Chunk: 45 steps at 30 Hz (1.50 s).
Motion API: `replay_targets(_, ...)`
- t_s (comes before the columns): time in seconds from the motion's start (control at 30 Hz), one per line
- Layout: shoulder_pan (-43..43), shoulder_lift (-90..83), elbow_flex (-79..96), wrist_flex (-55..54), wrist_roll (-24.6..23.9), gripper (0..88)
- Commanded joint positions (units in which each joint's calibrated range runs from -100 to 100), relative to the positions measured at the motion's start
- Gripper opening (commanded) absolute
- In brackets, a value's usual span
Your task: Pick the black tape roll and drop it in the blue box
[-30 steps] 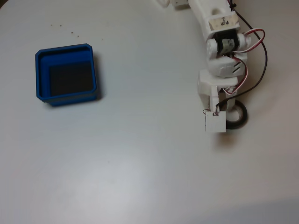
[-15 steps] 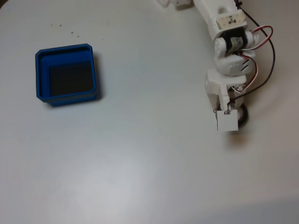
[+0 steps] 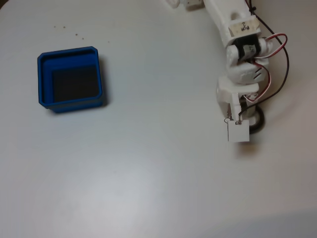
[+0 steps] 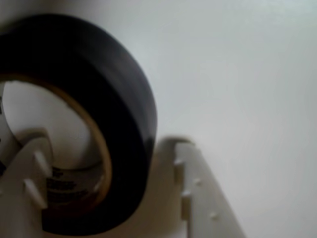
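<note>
The black tape roll (image 3: 258, 122) lies flat on the white table at the right, half hidden under my white gripper (image 3: 243, 128). In the wrist view the roll (image 4: 124, 104) is very close, with its beige core showing. My gripper (image 4: 106, 148) straddles the roll's wall: the left finger (image 4: 29, 173) is inside the ring and the right finger (image 4: 195, 188) is outside. Small gaps remain on both sides, so the jaws are open. The blue box (image 3: 44, 82), with its dark floor, sits far off at the left.
A white square tag (image 3: 237, 132) hangs by the gripper. Red, white and black cables (image 3: 277, 59) loop along the arm's right side. A few tiny specks (image 3: 69, 29) dot the table behind the box.
The arm has shifted to the right and lowered over the tape roll, which now shows less beside the gripper. The roll and the box have stayed put.
</note>
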Motion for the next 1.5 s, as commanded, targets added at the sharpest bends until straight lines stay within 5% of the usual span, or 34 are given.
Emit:
replay_targets(0.0, 0.11, -0.74, -3.46, -1.84, 0.29, 22.7)
replay_targets(0.47, 0.4, -0.66, -3.37, -2.17, 0.03, 21.1)
replay_targets(0.77, 0.21, 0.68, -3.28, -2.09, 0.29, 0.0)
replay_targets(1.47, 0.5, -4.67, -3.73, 0.22, 0.03, 1.1)
